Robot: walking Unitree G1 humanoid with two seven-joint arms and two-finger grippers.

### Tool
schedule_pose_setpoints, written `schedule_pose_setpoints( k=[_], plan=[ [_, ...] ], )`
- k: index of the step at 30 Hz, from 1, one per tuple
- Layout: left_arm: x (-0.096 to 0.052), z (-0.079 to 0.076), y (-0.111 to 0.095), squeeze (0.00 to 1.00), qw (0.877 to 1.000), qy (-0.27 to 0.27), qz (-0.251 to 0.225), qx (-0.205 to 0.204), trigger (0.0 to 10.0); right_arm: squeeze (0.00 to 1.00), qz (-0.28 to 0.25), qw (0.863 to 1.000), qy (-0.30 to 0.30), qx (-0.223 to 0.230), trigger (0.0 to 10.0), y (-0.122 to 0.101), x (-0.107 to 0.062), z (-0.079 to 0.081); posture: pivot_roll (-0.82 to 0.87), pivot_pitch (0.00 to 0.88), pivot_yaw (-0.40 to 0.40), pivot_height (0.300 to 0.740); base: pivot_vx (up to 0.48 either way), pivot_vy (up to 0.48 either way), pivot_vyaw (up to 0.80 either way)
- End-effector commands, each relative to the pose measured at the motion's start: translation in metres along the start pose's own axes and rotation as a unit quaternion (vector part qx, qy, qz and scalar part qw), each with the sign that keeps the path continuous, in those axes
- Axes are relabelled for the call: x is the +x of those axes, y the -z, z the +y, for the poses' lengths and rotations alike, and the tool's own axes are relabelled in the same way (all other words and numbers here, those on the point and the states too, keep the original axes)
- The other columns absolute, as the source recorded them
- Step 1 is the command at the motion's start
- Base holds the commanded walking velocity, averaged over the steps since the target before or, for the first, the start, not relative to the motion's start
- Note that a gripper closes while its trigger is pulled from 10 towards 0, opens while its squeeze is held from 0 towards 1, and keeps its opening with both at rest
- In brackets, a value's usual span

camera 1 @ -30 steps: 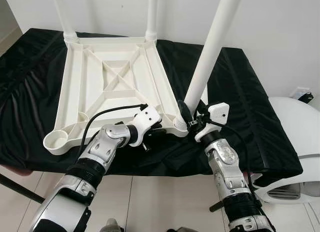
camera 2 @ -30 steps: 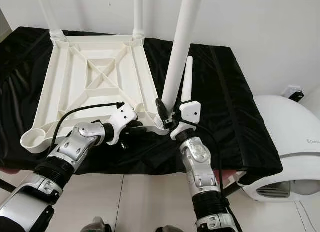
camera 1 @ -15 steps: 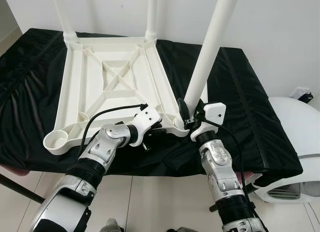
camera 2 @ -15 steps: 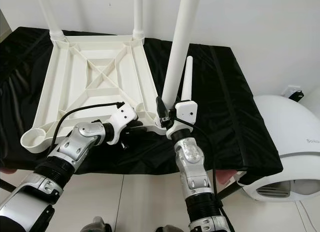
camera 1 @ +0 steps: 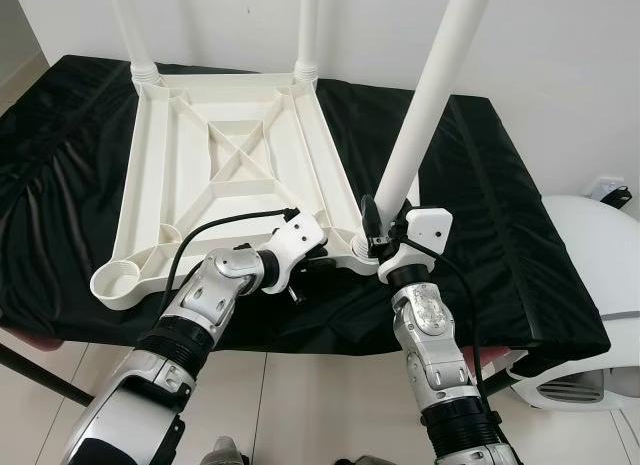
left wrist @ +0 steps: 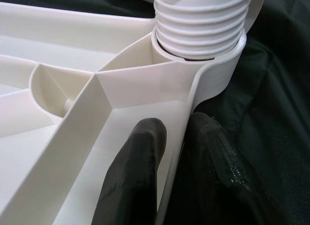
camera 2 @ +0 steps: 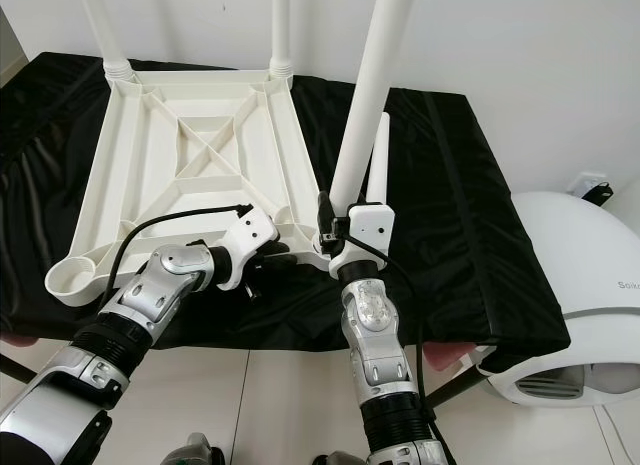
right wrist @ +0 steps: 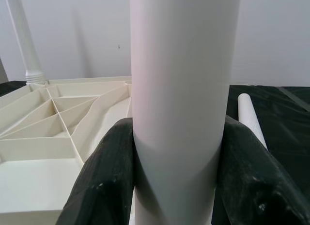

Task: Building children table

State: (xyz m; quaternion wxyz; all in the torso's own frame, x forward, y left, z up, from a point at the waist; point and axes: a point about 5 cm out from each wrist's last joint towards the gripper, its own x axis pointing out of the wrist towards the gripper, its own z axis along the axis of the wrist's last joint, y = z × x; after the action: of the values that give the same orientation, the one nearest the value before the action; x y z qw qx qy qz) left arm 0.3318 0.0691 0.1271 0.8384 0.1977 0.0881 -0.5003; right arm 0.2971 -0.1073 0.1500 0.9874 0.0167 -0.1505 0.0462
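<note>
- Left eye view: upturned cream plastic tabletop with ribbed underside (camera 1: 232, 175) lying on a black cloth-covered bench (camera 1: 500, 225). Two slim white legs standing in the far corner sockets, well beyond the fingers. Third long white plastic leg (camera 1: 425, 110) rising tilted out of the near corner socket, just above the right gripper (camera 1: 378, 235), whose black fingers close round its base, presumably to twist the thread home. Left gripper (camera 1: 300, 270) clamped on the near rim just beside that socket, likely bracing the tabletop against the turning. Empty round socket (camera 1: 112, 282) at the other near corner, well away from both sets of fingers.
- Right eye view: same layout; spare white leg (camera 2: 376, 157) lying flat on the cloth just beyond the right gripper, probably kept close for the empty socket. Rounded white appliance (camera 2: 590, 285) off to the right, well apart.
- Left wrist view: two black fingers (left wrist: 135, 176) pinching the thin cream rim wall, one inside, one outside. Straight ahead of the fingertips, ribbed threaded collar (left wrist: 202, 22) seated in the corner ring, several thread turns exposed, so judged not fully screwed down.
- Right wrist view: both black fingers (right wrist: 109, 181) pressed against opposite sides of the white leg, gripping it squarely between them; ribbed tabletop beyond, spare leg on the cloth past one finger.
</note>
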Motion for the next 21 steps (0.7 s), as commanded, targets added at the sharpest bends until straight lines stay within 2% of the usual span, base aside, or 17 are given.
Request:
schedule_pose_setpoints(
  k=[1, 21],
  plan=[
    [-0.0066, 0.0103, -0.0277, 0.0, 0.998, -0.002, -0.042, 0.052, 10.0, 0.0, 0.077, 0.992, 0.09, -0.035, 10.0, 0.0283, -0.0172, -0.033, 0.02, 0.032, -0.037, 0.74, 0.0, 0.0, 0.0],
    [-0.007, 0.013, -0.0291, 0.0, 0.998, -0.007, -0.043, 0.053, 10.0, 0.0, 0.079, 0.992, 0.087, -0.045, 10.0, 0.03, -0.0188, -0.0319, 0.02, 0.031, -0.04, 0.74, 0.0, 0.0, 0.0]
  ],
)
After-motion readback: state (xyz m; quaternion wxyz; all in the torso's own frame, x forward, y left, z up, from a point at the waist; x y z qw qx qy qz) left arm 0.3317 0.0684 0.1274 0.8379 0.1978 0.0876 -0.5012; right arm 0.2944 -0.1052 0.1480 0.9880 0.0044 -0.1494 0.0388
